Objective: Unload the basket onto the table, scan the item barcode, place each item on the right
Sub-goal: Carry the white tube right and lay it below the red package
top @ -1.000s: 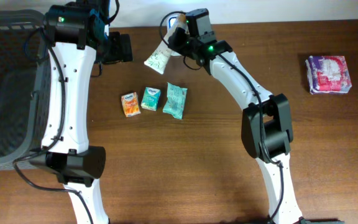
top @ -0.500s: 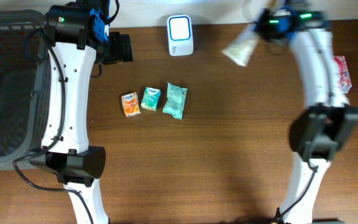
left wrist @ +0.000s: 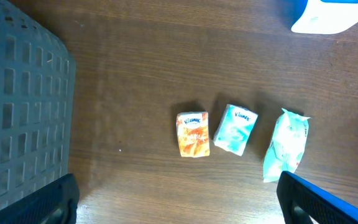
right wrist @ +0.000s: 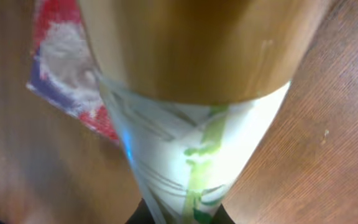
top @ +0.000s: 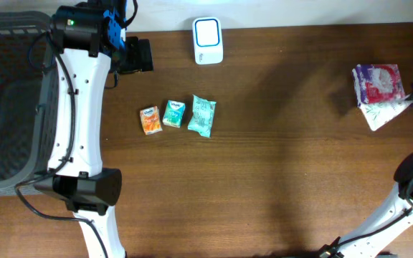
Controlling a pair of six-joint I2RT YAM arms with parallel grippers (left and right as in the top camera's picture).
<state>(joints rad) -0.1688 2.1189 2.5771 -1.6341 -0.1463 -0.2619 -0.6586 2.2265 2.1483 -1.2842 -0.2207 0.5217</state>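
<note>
Setup is looking like a mock shop checkout on a lab bench: white scanner (top: 208,41) is standing on a wooden table (top: 264,179), grey mesh basket (top: 6,107) sitting left, small packs (top: 174,113) lying in a row.

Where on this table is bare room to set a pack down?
Free: the wide wood between the large teal pack and the purple pack. Crowded: the right edge, with the white-green pack beside the purple one.
</note>
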